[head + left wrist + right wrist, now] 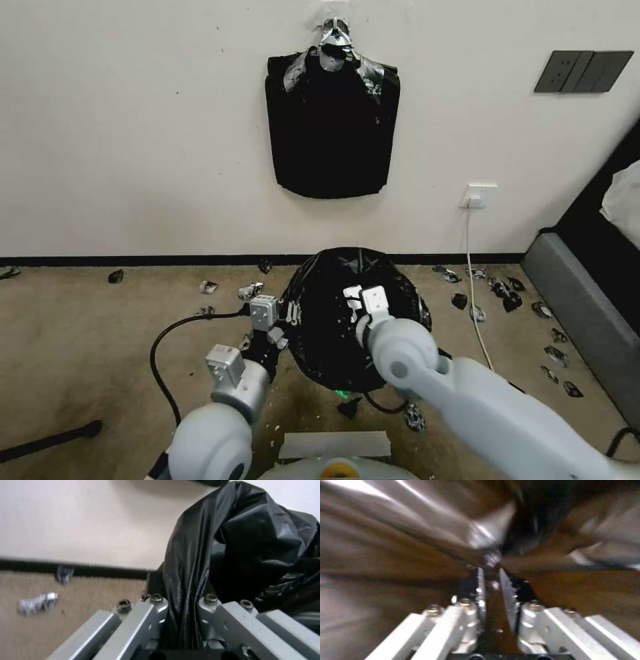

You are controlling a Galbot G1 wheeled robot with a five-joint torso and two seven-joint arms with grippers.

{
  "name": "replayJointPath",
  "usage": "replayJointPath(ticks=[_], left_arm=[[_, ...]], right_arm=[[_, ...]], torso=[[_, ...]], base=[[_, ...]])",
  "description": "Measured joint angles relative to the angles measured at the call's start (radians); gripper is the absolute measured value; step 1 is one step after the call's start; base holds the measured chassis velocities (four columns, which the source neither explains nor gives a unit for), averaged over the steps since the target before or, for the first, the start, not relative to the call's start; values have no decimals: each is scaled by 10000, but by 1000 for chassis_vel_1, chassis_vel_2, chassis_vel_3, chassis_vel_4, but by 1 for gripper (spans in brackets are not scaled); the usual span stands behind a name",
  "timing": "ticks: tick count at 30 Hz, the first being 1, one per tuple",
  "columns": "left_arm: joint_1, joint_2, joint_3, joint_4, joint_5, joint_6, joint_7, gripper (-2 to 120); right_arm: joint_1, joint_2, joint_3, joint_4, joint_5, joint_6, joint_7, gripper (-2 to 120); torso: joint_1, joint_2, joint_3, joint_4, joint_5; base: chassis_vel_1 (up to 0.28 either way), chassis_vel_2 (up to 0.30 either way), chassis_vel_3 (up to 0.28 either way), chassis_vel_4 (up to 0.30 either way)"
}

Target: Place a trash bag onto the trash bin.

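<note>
Trash bag [333,320] is held spread open over the bin by the wall. Left pincer [182,620] pinches a fold at its left side; right pincer [493,585], partly open, is inside the bag with nothing between its fingers.

A flat bundle of black plastic bags [331,130] hangs on the cream wall; torn black scraps [501,288] litter beige carpet.

I find nothing to read here (no print, label, brand or number): the trash bag [333,333] I am working on is plain glossy black, and the bundle of black bags [331,133] hanging on the wall is unmarked too
</note>
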Motion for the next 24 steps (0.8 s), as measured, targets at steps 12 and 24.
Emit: replayJointPath(ticks=[12, 24], left_arm=[[-483, -1237, -267, 1273, -2340, 350, -1605, 6], [-667, -1704, -216, 1950, -2620, 474, -1718, 6]], right_arm=[[-1235, -1272, 1178, 1759, -270, 12, -1794, 68], [-1312, -1188, 1273, 1674, -354, 33, -1841, 100]], torso=[[0, 0, 0, 0, 0], [0, 0, 0, -1, 0]], base=[[0, 0, 0, 0], [0, 0, 0, 0]])
